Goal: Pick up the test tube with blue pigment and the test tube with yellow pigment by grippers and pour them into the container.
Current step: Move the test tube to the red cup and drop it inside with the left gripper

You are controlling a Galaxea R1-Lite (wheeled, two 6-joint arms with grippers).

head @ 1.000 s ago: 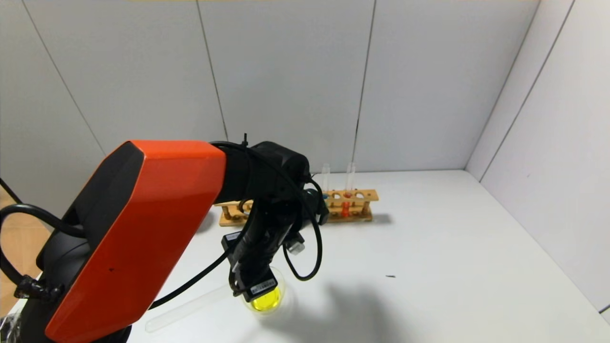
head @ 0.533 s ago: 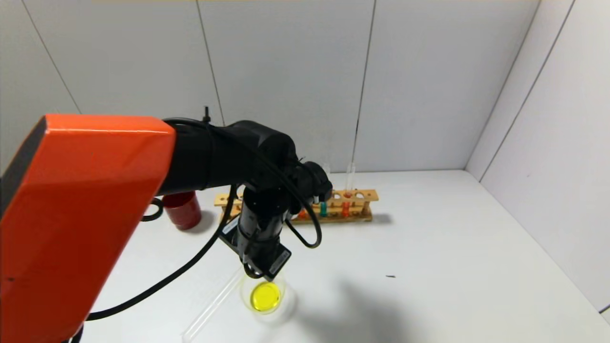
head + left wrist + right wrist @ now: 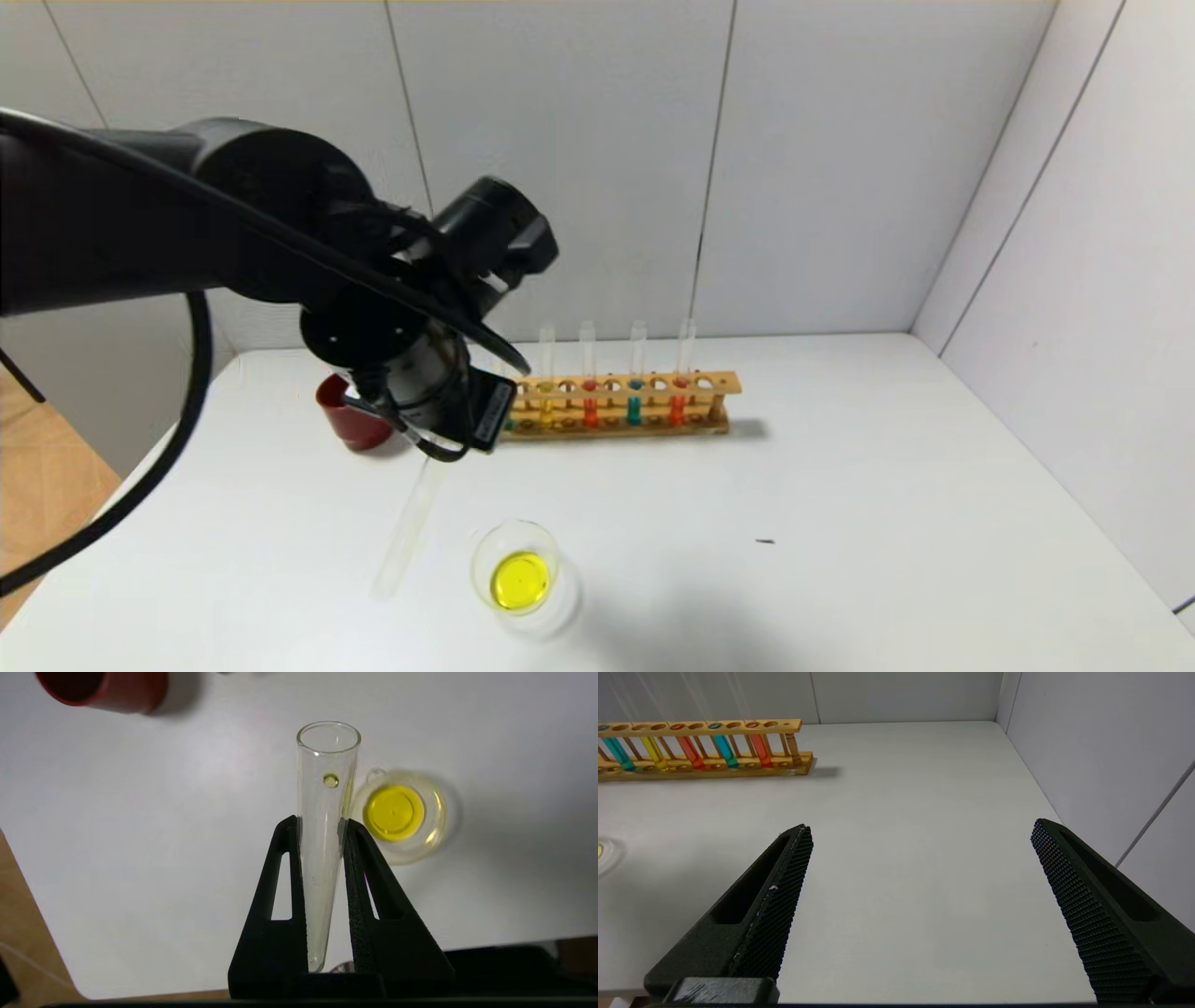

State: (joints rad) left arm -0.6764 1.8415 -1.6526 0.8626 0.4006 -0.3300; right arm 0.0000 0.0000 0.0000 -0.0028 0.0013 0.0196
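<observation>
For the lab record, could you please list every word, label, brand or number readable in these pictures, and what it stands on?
No text can be read anywhere.
White label on the left gripper: too small and blurred to read.
Test tube, container, red cup, wooden rack: no print visible.

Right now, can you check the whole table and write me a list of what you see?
Surface: white table, one tiny dark speck.
Job's things: emptied yellow tube, a droplet inside; beaker holds yellow liquid; blue tube upright in wooden rack.
Clutter: dark red cup; other yellow, orange-red and teal tubes in rack.
Grippers: left pincer shut on the emptied tube, raised beside the beaker; right pincer open, empty, high over the table.
Cables: black cables on left arm.
Surroundings: grey panel walls.
</observation>
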